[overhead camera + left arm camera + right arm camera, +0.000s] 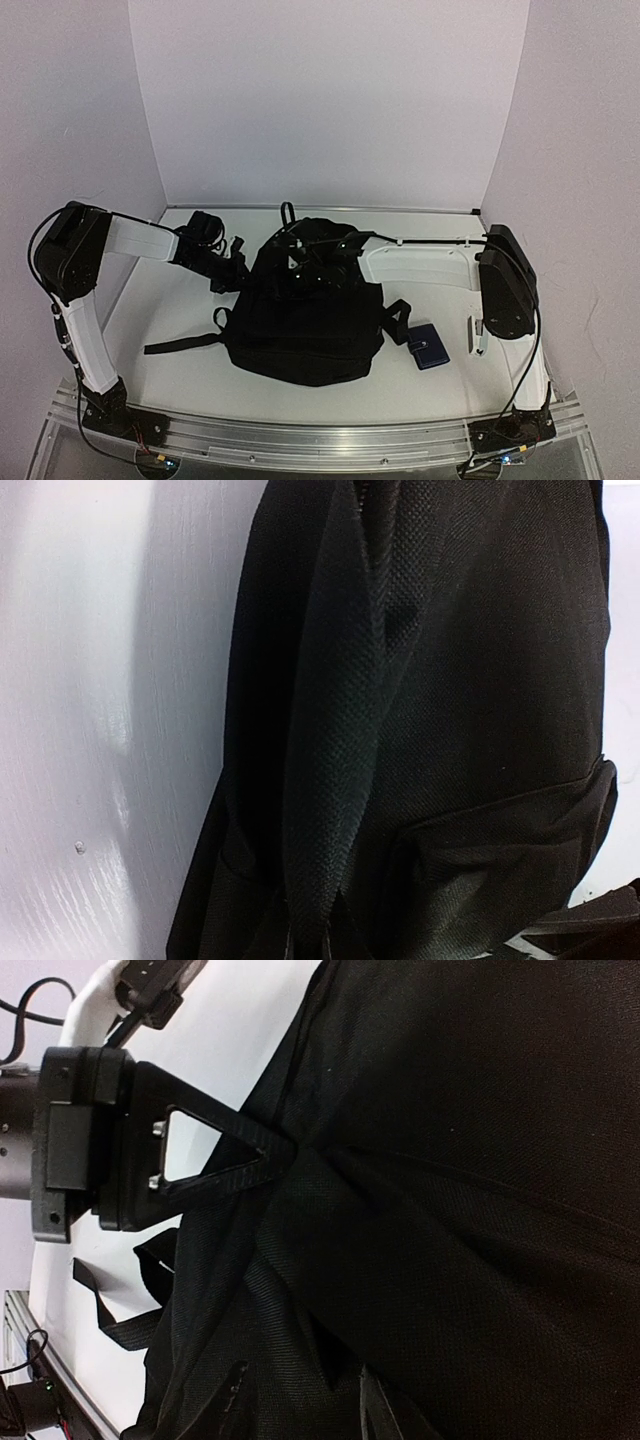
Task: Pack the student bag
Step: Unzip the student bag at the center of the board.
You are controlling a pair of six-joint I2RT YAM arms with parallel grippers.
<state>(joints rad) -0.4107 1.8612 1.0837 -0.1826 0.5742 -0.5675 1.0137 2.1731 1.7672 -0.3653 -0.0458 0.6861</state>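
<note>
The student bag (300, 325), a large black backpack, lies in the middle of the table with its straps spread to the left. My left gripper (238, 263) is at its upper left edge, shut on a fold of black fabric (330, 730) that runs up from between its fingers. My right gripper (308, 254) is on the bag's top, part open at another fold of fabric (290, 1330). The right wrist view also shows the left gripper (285, 1150) clamped on the bag's edge. The bag's opening and lining are hidden.
A small dark-blue wallet (428, 346) lies on the table right of the bag, near the right arm. A loose black strap (180, 345) trails left from the bag. White walls close in the back and both sides.
</note>
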